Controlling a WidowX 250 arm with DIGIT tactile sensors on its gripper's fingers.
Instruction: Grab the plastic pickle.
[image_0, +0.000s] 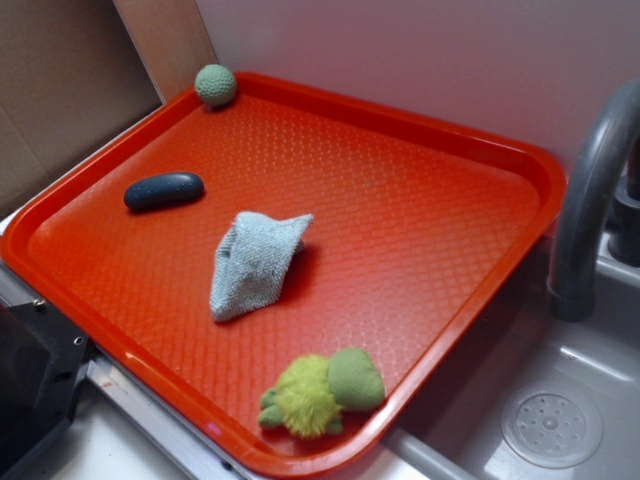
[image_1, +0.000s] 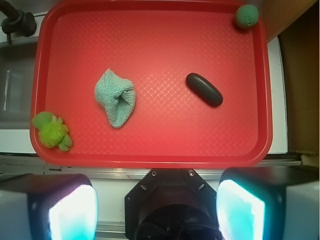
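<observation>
The plastic pickle (image_0: 164, 190) (image_1: 204, 89) is a dark, smooth capsule lying flat on the red tray (image_0: 430, 230) (image_1: 150, 145), toward its left side in the exterior view. My gripper (image_1: 157, 207) shows only in the wrist view, high above the tray's near edge and well away from the pickle. Its two glowing fingers (image_1: 72, 212) stand wide apart with nothing between them. The arm is out of the exterior view.
A crumpled light-blue cloth (image_0: 252, 262) (image_1: 116, 97) lies mid-tray. A green knitted ball (image_0: 215, 85) (image_1: 246, 15) sits in a far corner, a fuzzy yellow-green plush toy (image_0: 318, 393) (image_1: 51, 131) in a near one. A sink with a grey faucet (image_0: 585, 200) adjoins the tray.
</observation>
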